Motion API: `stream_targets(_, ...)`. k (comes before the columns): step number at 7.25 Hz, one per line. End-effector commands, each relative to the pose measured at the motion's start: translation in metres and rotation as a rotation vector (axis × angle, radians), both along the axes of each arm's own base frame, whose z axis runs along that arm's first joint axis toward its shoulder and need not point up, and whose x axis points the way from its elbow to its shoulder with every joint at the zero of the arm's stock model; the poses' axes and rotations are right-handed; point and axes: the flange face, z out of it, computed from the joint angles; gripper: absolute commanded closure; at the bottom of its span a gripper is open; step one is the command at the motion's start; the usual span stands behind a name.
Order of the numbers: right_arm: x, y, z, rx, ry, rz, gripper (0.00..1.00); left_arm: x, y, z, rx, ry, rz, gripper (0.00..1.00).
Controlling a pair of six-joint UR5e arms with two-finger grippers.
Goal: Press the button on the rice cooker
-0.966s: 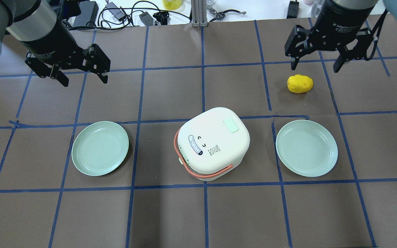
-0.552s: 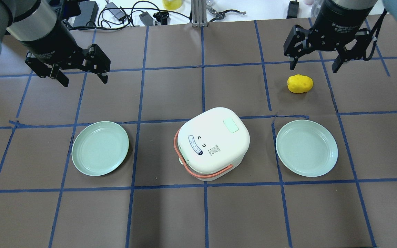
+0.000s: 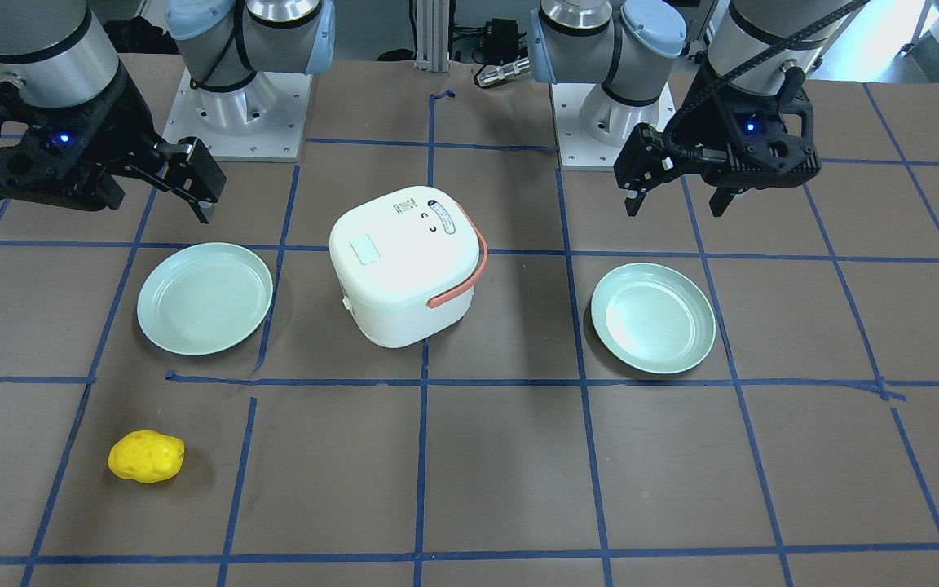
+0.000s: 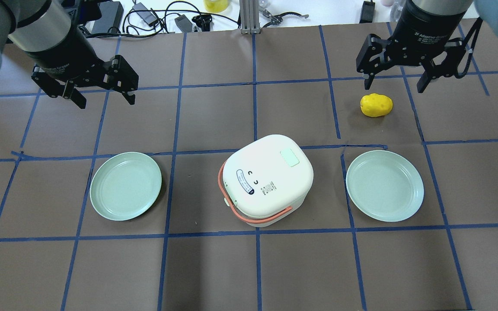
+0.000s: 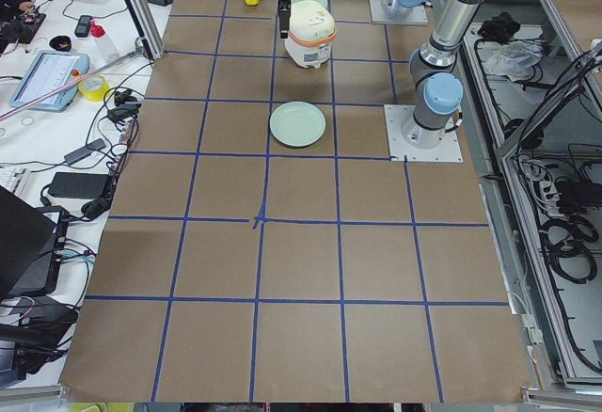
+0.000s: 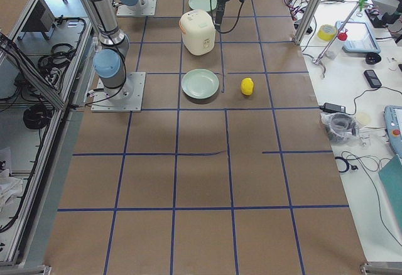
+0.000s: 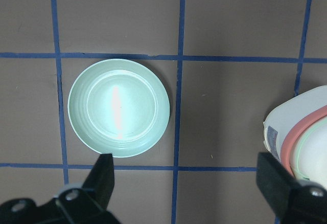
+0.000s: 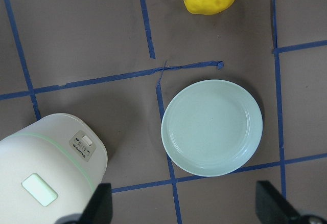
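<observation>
Only my right gripper [image 4: 394, 83] edged slightly, upper right. White cooker [image 4: 268, 179] sits closed mid-frame. Both tools hang spread, my left gripper [image 4: 106, 102] upper left.

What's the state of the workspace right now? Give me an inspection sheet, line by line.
Surface: brown table with a blue tape grid.
Job's things: rice cooker upright mid-table, lid shut, untouched.
Clutter: empty left plate, empty right plate, yellow potato past the right plate.
Pincers: left pincer and right pincer open, empty, raised clear of the cooker.
Cables: loose cables past the table's far edge.
Surroundings: side bench with devices and tape.
</observation>
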Motion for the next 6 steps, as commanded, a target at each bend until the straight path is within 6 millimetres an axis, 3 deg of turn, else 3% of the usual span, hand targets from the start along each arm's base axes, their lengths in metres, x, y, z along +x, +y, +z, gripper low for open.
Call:
stream_targets(1, 0.000, -0.001, -0.004, 0.010, -0.002, 0.001, 0.00, 0.000, 0.000, 0.000, 0.000, 0.000, 0.001, 0.00)
stream_targets(4, 0.006, -0.003, -0.010, 0.010, -0.010, 0.006, 0.00, 0.000, 0.000, 0.000, 0.000, 0.000, 0.000, 0.00)
stream_targets(5, 0.022, 0.000, -0.012, 0.008, -0.009, 0.032, 0.00, 0.000, 0.000, 0.000, 0.000, 0.000, 0.000, 0.00)
stream_targets(6, 0.038, -0.001, -0.015, -0.001, -0.011, 0.037, 0.22, 0.000, 0.000, 0.000, 0.000, 0.000, 0.000, 0.00)
